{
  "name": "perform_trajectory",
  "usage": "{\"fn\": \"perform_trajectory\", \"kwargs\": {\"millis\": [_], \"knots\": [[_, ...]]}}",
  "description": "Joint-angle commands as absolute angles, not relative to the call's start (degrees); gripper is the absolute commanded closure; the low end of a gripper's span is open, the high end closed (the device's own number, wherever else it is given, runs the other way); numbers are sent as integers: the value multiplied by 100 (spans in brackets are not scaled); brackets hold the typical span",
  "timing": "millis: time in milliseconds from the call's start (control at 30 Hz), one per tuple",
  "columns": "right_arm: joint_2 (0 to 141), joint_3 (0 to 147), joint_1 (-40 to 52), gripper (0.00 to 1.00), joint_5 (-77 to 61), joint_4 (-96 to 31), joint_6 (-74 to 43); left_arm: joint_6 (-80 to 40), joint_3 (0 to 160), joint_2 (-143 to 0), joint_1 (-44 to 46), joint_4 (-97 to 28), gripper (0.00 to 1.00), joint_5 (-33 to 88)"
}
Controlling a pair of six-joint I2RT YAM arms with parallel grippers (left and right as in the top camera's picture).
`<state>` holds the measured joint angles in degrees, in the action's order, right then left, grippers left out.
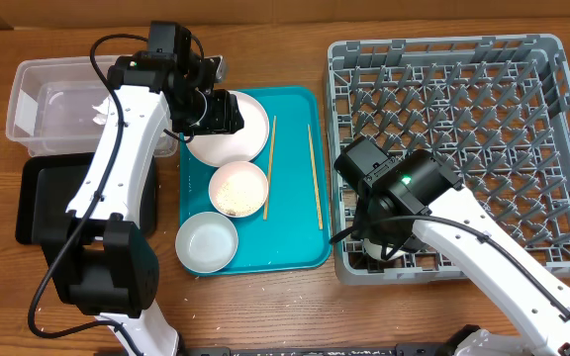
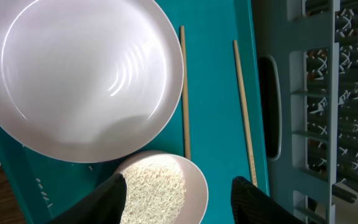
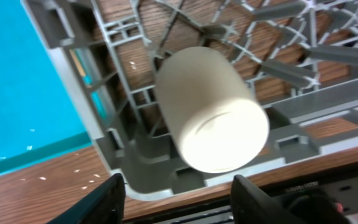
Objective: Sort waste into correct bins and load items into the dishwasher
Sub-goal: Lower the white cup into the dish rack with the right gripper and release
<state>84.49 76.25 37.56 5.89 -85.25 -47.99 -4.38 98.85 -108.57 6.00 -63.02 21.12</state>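
Note:
My left gripper is open, high above the teal tray, which holds a white bowl of rice. The pale plate lies just beyond it, with my left gripper raised over the plate. Two chopsticks lie on the tray. An empty white bowl sits at the tray's front left. My right gripper is open over the grey dish rack's front-left corner. A white cup lies there on its side, just released. The red wrapper is out of view.
A clear tub stands at the far left with something white inside, partly behind my left arm. A black tray sits in front of it. Loose rice grains lie on the wooden table by the rack.

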Motion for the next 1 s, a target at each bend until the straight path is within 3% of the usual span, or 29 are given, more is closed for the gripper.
{"fn": "perform_trajectory", "kwargs": {"millis": [0, 200, 533, 700, 967], "knots": [[8350, 7612, 3798, 40, 502, -8442, -4799, -491, 10036, -10862, 602, -6316, 44, 2051], [8324, 7896, 3575, 21, 532, -8101, -4491, -381, 10040, -10785, 672, -6427, 46, 2051], [8305, 9692, 1656, 9, 519, -7802, -3098, -1103, 10003, -10366, 1848, -7052, 47, 919], [8335, 9703, 976, 7, 331, -7620, -2969, -2005, 9655, -10388, 2552, -7159, 48, -130], [8475, 9703, 915, 7, 333, -7614, -2648, -2749, 8705, -10390, 3026, -6512, 52, -615]]}}
